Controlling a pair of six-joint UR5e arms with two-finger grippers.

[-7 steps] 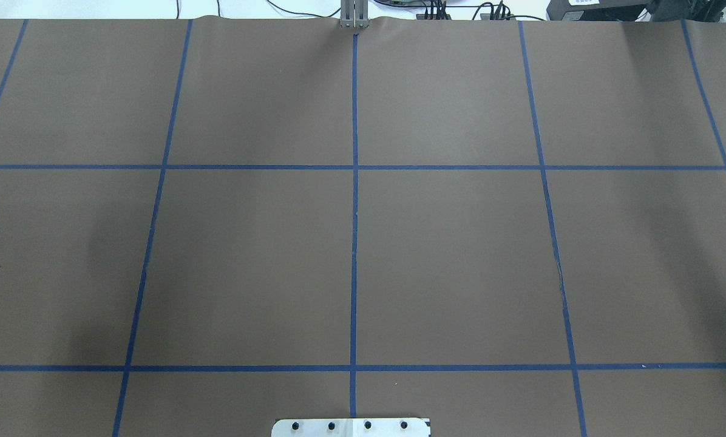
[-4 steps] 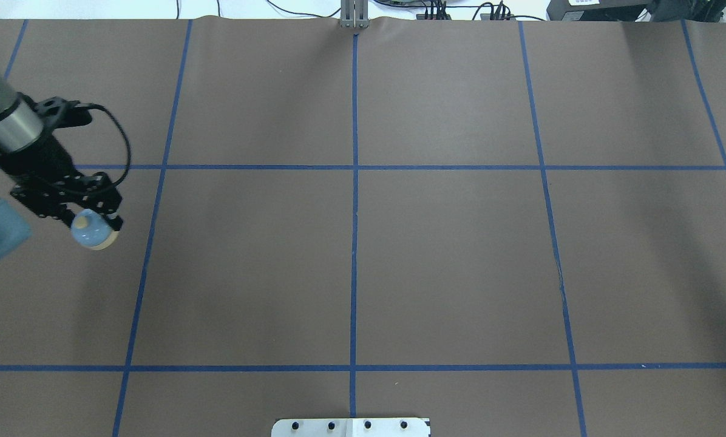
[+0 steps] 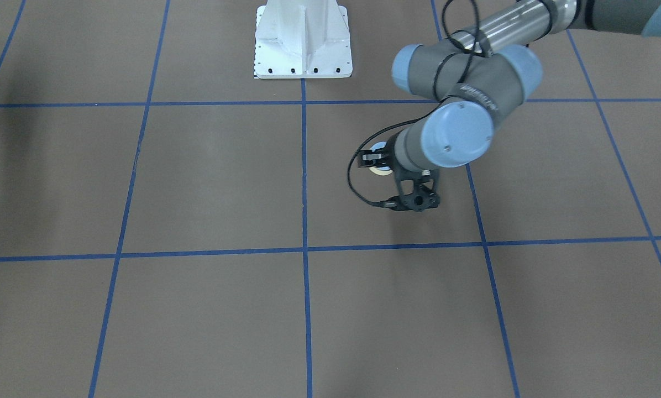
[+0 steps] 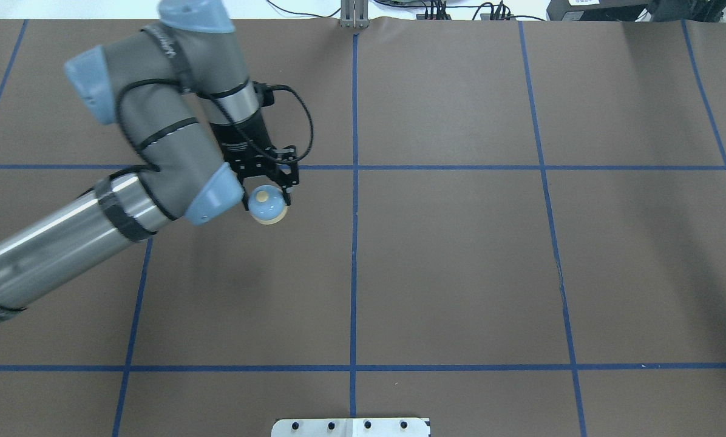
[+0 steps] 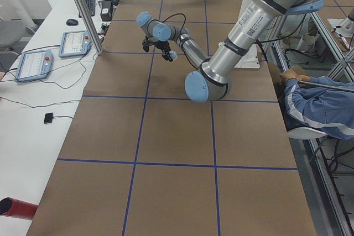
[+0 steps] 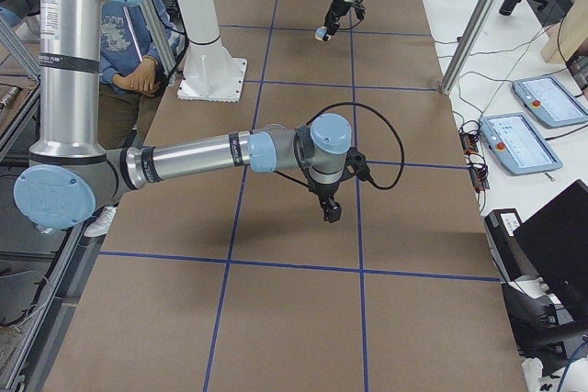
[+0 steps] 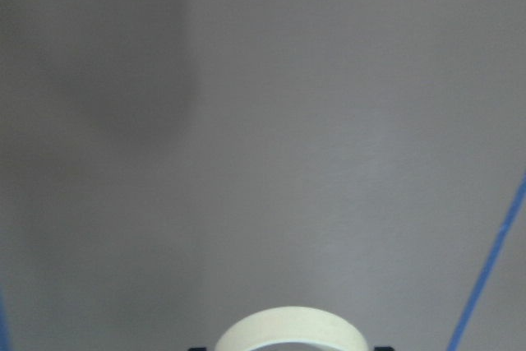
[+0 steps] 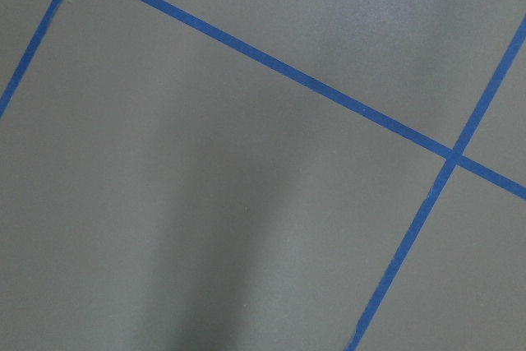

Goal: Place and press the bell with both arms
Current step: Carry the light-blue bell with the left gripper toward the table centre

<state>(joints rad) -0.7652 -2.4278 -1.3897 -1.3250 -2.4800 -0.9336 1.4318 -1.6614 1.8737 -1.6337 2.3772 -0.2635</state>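
Light-blue domed desk bell [image 4: 268,206]: cream round base, cream top button.
Left end effector [image 4: 267,198]: clamped on the bell.
Right end effector [image 6: 329,211]: state cannot be told.

bell [image 7: 288,328] cut off, state of right fingers [image 6: 330,213] cannot be told

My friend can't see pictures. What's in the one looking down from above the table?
The robot's left arm reaches in from the left, its black left gripper closed on a small light-blue bell with a cream button. The brown table is marked into squares by blue tape lines; the bell is just left of the middle line.
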